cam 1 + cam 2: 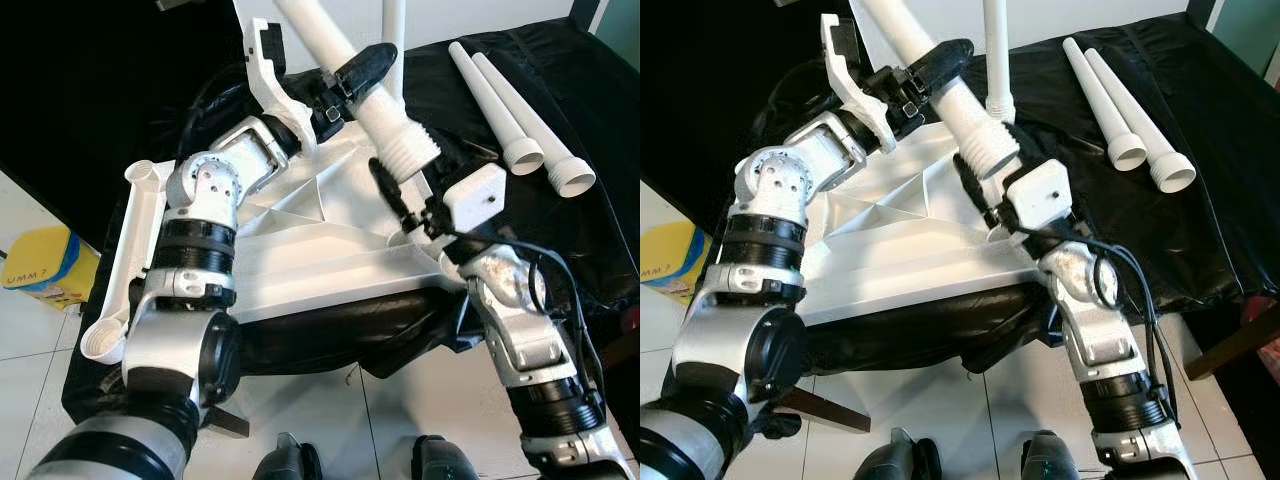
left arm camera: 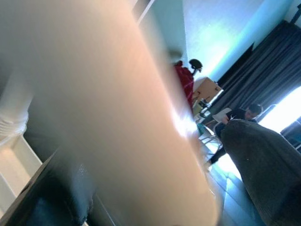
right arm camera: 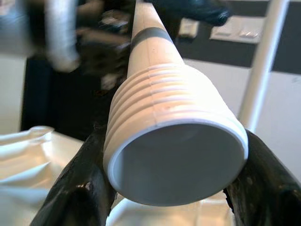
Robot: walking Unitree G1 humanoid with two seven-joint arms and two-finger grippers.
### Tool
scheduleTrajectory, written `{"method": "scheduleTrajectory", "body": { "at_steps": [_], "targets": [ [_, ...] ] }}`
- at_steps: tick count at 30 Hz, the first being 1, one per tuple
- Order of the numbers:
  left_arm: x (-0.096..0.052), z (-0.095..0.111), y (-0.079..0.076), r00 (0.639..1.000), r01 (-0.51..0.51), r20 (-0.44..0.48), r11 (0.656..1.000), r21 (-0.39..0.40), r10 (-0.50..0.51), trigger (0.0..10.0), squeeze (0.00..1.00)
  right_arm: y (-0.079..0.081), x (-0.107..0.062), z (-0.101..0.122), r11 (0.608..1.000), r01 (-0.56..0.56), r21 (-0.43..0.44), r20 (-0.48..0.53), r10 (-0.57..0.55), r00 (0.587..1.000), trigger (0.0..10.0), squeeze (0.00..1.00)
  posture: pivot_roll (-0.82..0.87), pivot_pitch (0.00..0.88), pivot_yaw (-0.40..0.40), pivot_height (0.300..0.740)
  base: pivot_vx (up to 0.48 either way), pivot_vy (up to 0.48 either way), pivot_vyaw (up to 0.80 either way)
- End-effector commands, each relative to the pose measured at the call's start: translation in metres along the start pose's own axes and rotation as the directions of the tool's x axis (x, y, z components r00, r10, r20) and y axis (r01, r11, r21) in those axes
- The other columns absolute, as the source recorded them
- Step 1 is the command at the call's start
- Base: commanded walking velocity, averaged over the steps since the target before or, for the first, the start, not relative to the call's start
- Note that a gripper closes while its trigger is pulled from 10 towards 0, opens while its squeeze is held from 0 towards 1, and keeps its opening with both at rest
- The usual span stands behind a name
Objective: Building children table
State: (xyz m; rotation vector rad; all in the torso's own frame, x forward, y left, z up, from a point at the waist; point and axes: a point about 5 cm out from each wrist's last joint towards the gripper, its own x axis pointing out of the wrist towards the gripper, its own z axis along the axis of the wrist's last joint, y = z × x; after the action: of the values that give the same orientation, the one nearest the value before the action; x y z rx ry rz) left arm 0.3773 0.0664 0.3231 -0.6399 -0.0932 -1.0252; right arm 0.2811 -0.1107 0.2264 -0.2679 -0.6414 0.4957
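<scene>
A white children's tabletop (image 1: 300, 260) lies upside down on a black-covered surface. One white leg (image 1: 394, 25) stands upright at its far corner. My left gripper (image 1: 365, 65) is shut on a second white table leg (image 1: 325, 40), which is held tilted above the tabletop. That leg's threaded end (image 1: 405, 145) points down toward me. My right gripper (image 3: 174, 188) holds this end, with one black finger (image 3: 77, 193) pressed on each side of it. In the left wrist view the leg (image 2: 117, 117) is a close blur.
Two more white legs (image 1: 500, 100) (image 1: 545, 130) lie side by side on the black cover at the right. A long white piece (image 1: 130, 260) with round sockets lies along the left edge. A yellow box (image 1: 45, 265) sits on the tiled floor. A person (image 2: 242, 115) sits far off.
</scene>
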Motion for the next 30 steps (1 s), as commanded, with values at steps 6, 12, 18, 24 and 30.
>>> {"method": "scheduleTrajectory", "body": {
  "at_steps": [6,12,18,24,30],
  "targets": [
    [-0.001,0.013,-0.002,0.986,0.165,-0.003,0.986,0.039,-0.165,10.0,0.00,0.015,-0.005,0.001,0.999,-0.044,0.020,-0.006,0.045,0.999,10.0,0.00,-0.20,0.109,0.135,0.740,0.000,0.000,0.00],
    [-0.005,0.028,0.014,1.000,0.030,-0.008,0.998,0.063,-0.029,9.5,0.00,0.024,-0.013,-0.003,0.998,-0.047,0.038,-0.043,0.048,0.998,10.0,0.00,-0.20,0.107,0.141,0.740,0.000,0.000,0.00],
    [-0.012,0.036,0.025,0.998,-0.056,0.018,0.997,0.047,0.055,3.7,0.00,0.025,-0.015,-0.004,0.999,-0.037,0.040,-0.056,0.039,0.998,10.0,0.00,-0.20,0.097,0.140,0.740,0.000,0.000,0.00],
    [-0.020,0.047,0.036,0.987,-0.149,0.065,0.989,0.024,0.147,0.0,0.00,0.026,-0.016,-0.004,0.998,-0.037,0.041,-0.059,0.039,0.997,10.0,0.00,-0.19,0.095,0.142,0.740,0.000,0.000,0.00],
    [-0.024,0.053,0.041,0.980,-0.183,0.087,0.983,0.022,0.180,0.0,0.00,0.026,-0.016,-0.003,0.999,-0.035,0.038,-0.060,0.037,0.997,10.0,0.00,-0.20,0.092,0.141,0.740,0.000,0.000,0.00]
  ]
}}
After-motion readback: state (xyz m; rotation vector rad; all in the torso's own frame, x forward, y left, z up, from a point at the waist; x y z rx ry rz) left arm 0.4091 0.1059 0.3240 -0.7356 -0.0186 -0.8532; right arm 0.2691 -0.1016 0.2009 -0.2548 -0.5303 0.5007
